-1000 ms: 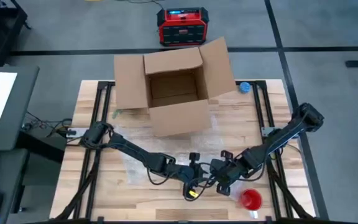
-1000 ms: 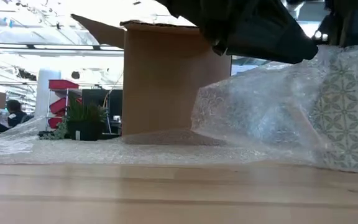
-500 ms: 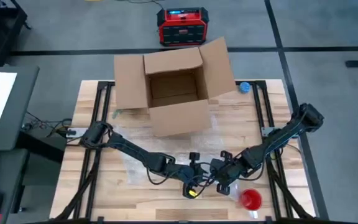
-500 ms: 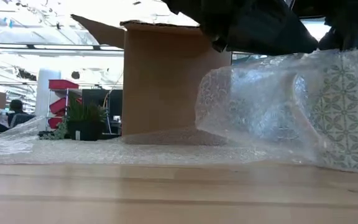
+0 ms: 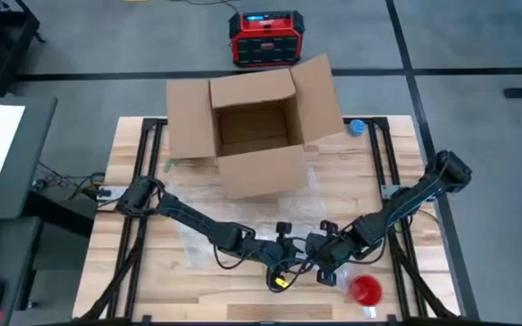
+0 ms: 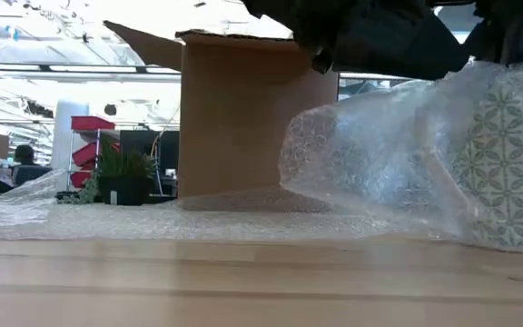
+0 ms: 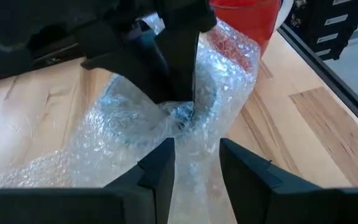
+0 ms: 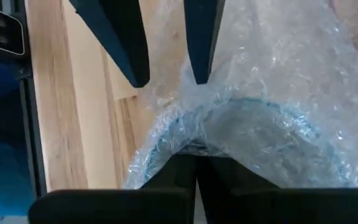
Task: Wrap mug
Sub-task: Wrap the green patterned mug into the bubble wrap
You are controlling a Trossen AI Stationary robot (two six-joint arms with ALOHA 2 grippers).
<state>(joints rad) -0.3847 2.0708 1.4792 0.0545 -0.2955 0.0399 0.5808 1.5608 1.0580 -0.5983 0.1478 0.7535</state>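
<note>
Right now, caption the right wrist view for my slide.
Right gripper pinches bubble wrap over the mug's rim; open left gripper waits opposite.

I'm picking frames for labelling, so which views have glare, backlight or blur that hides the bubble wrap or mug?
Low view: bright backlit room, arms silhouetted, bubble wrap translucent, patterned mug readable. Left wrist view: the left gripper is near and soft, with specular sparkle on the wrap. Right wrist view: mug rim is only a bluish outline through the wrap, right gripper shut on it. High view: even light, wrap nearly invisible.
</note>
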